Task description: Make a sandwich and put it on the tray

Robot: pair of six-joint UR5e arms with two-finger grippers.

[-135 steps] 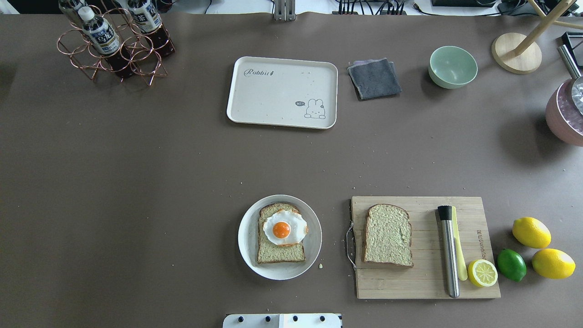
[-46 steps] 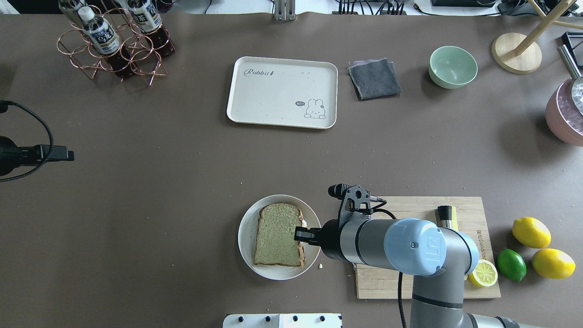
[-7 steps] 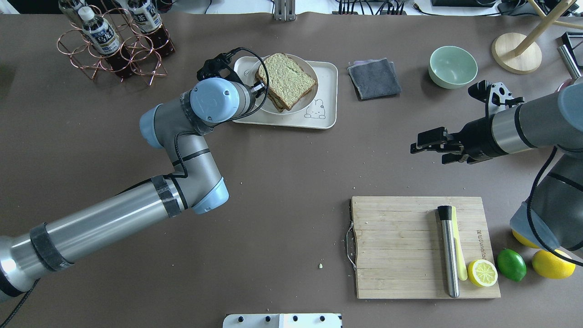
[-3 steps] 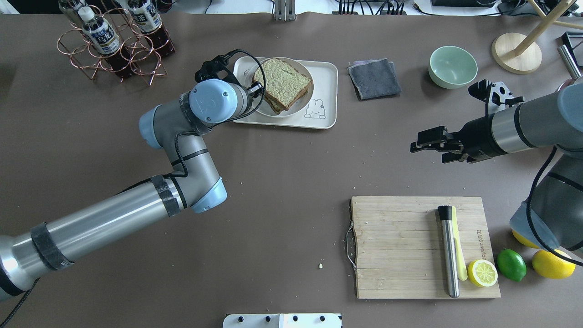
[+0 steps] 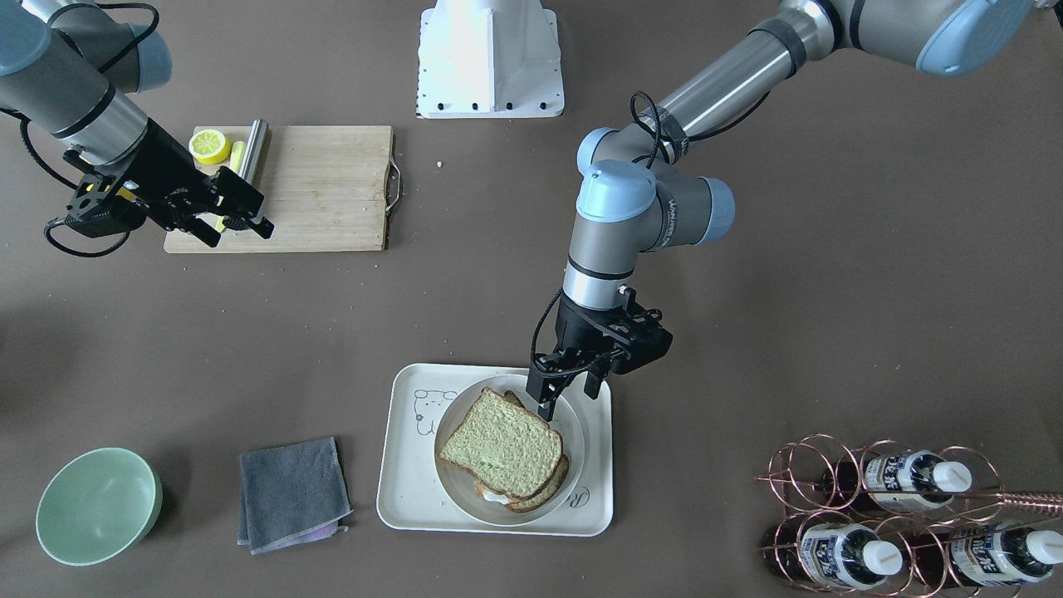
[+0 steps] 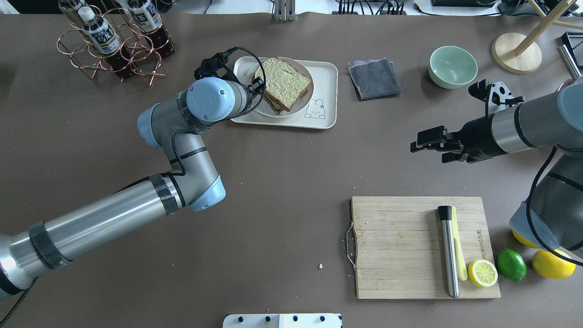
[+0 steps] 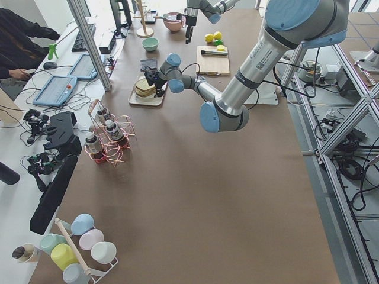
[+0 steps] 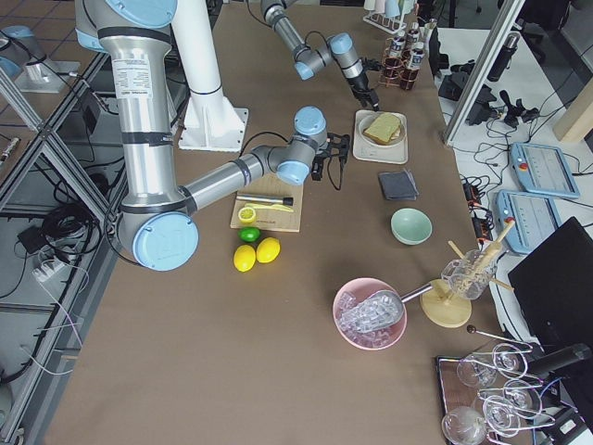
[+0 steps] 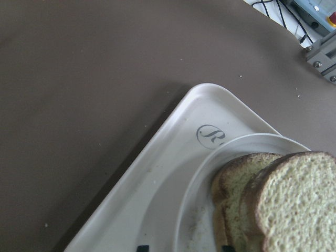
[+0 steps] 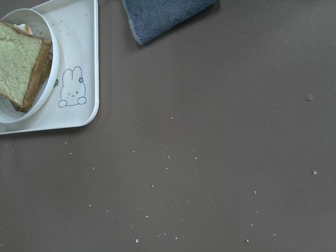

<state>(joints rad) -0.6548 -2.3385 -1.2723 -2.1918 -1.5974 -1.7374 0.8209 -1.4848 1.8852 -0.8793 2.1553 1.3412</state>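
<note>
- Sandwich [image 6: 284, 82]: pale greenish-beige crumb, brown crust, a sliver of white at the edge.
- Tray [image 6: 325, 91]: cream, with a grey line-drawn rabbit and grey script.
- Plate [image 5: 577, 432]: plain white.
- Cloth [image 6: 374, 78]: dark grey, a lilac edge beneath.
- Bowl [image 6: 452, 66]: mint green.
- Board [image 6: 396, 246]: light wood, straight grain.
- Lemons [image 6: 553, 264]: yellow; lime [image 6: 511, 264]: deep green.
- Rack [image 6: 91, 59]: copper wire; bottles [image 6: 100, 34] dark with white caps.
- Table [image 6: 291, 173]: flat dull brown, dotted with pale crumbs.
- Arms [image 6: 114, 218]: silver, pale blue joints.

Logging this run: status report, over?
Left gripper open, straddling plate rim. Right gripper open, empty. Sandwich on plate, plate on tray. Nothing blocking retreat.
</note>
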